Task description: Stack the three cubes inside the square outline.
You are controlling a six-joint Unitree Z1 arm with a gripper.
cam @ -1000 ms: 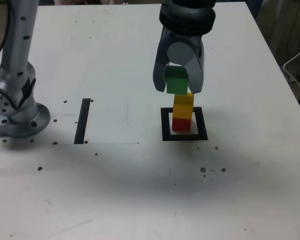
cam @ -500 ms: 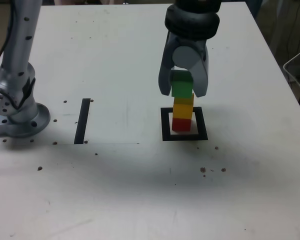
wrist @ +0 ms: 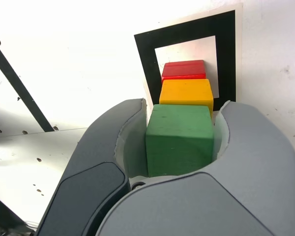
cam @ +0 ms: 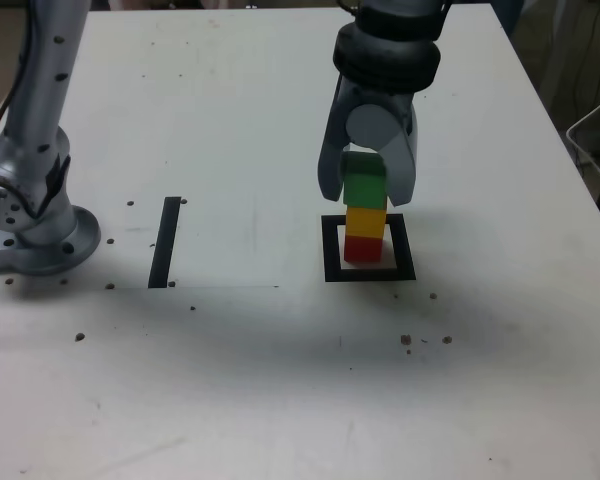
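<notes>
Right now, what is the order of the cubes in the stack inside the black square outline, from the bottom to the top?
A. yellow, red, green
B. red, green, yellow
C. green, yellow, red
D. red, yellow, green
D: in the exterior view the red cube sits lowest in the square outline, the yellow cube on it, and the green cube on top between the jaws of the gripper.

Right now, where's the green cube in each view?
Exterior view: green cube tops the stack, right of centre, between the gripper jaws.
Wrist view: green cube centre frame, between the jaws, nearest the camera.
Shared landmark: the square outline around the red cube.
</notes>
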